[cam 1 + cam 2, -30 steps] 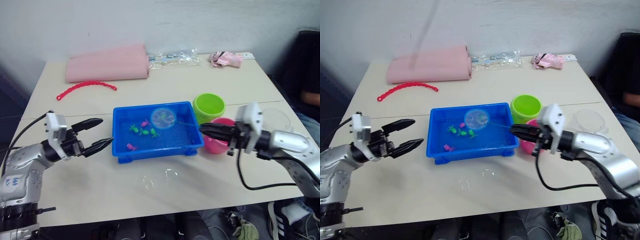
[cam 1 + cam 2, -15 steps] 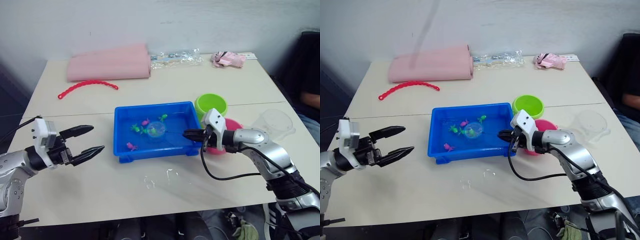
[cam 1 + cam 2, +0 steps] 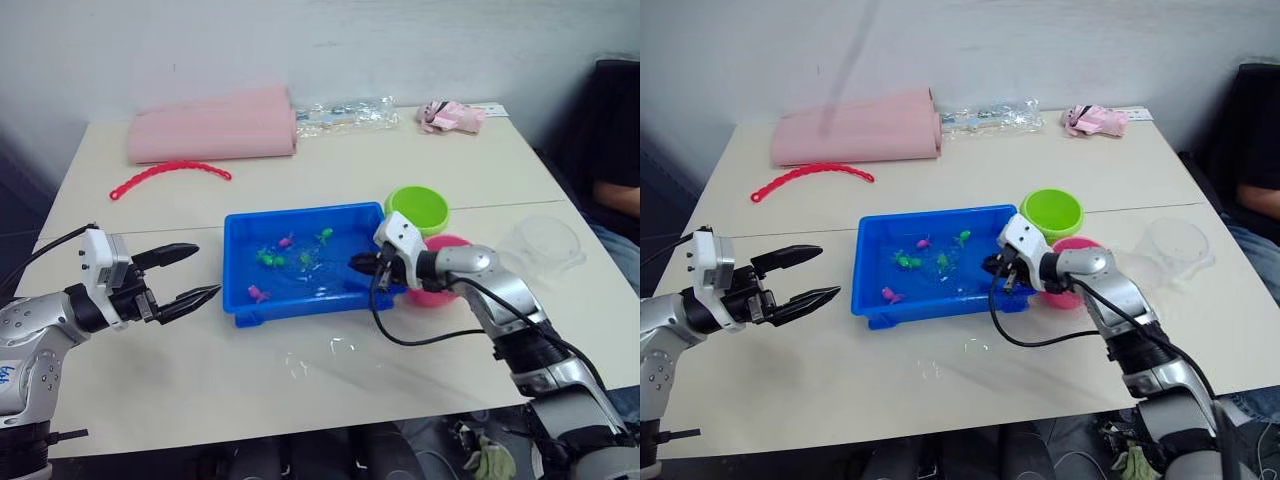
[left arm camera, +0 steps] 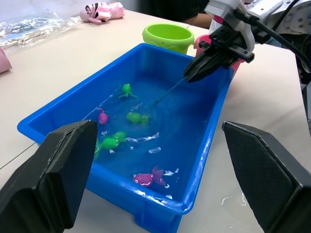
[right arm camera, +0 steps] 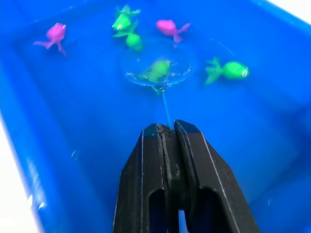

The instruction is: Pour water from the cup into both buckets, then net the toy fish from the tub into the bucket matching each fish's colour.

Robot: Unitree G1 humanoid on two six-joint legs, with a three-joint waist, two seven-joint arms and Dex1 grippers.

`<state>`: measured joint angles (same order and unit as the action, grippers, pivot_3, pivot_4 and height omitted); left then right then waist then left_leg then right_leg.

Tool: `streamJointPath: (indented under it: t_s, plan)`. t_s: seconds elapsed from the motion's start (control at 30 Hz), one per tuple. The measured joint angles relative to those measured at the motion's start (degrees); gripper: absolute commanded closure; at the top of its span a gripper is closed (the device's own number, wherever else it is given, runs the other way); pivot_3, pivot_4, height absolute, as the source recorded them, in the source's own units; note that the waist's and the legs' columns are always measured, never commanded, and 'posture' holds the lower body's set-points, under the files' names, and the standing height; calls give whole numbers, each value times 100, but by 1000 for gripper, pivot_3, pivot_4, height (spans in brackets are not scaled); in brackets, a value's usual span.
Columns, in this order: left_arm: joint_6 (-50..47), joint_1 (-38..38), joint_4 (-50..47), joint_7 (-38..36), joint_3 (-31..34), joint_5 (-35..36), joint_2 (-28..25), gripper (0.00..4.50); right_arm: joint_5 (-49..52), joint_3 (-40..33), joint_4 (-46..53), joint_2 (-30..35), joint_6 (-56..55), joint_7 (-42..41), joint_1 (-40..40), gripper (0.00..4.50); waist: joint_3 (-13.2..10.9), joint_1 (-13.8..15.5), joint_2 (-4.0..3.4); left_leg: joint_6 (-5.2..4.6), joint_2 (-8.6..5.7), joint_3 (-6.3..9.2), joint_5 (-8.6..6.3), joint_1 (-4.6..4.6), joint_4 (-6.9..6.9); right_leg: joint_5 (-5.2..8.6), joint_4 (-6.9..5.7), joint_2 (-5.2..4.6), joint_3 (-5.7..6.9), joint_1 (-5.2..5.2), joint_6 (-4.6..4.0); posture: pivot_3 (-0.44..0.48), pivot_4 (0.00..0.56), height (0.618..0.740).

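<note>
Clamping the net (image 5: 156, 73) handle, the right gripper (image 5: 167, 133) is kept low so a green fish (image 5: 156, 69) just ahead is scooped; the left gripper (image 3: 195, 275) is held spread.

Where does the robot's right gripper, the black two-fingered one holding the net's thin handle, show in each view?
Left eye view: right gripper over the right end of the bright blue rectangular plastic tub.
Right eye view: same place.
Left wrist view: over the tub's end by the lime green round plastic bucket, gripper at.
Right wrist view: shut on the net, above the water.
Shared landmark: the tub.
</note>
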<state>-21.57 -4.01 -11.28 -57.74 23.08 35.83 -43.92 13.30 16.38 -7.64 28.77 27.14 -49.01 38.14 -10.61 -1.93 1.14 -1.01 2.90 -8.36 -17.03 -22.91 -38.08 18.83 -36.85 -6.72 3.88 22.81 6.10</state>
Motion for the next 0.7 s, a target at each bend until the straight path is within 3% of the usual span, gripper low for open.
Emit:
streamJointPath:
  t_s: [0.5,0.7]
  plan:
    - [-23,206,-179,83,77,2,-1,33,-447,-71,-656,-811,-575,338,113,4500,0,-18,0,4,3,-2,0,-13,0,0,-1,5,-2,14,0,0,150,740]
    - [-45,289,-194,54,235,23,-77,33,-306,-67,-119,-799,235,78,104,4500,0,-34,-1,5,5,-2,0,-18,1,0,-4,5,-5,23,-1,0,150,740]
